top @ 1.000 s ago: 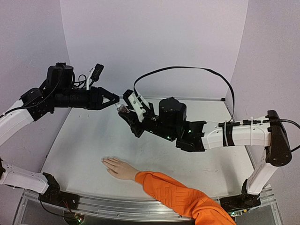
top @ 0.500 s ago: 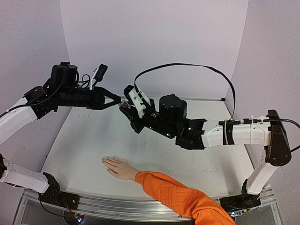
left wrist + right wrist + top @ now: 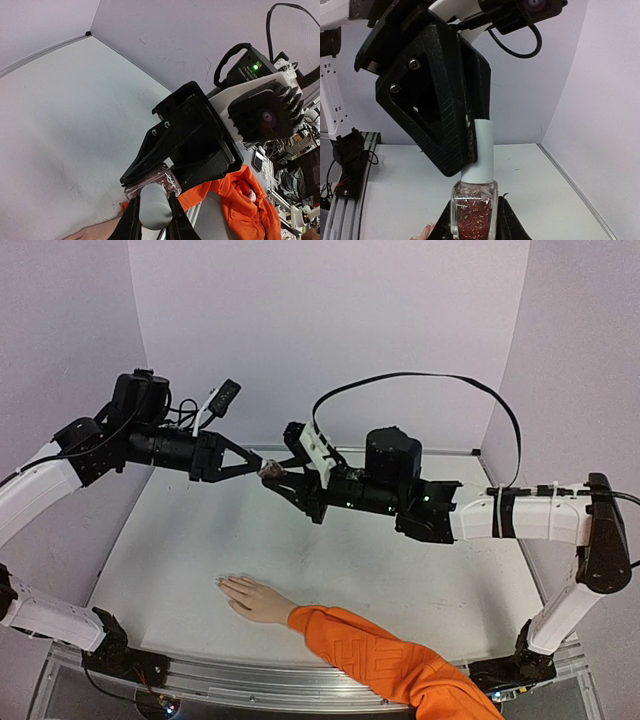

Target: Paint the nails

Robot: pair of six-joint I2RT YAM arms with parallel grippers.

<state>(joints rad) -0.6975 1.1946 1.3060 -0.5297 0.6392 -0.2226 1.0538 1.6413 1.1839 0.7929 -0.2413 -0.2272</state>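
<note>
Right wrist, right gripper [image 3: 476, 223] clasping bottle [image 3: 474, 200], glittery red

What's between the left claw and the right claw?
A nail polish bottle: the right claw grips its glittery red glass, the left claw is shut on its pale cap. Both wrist views show it.
</note>
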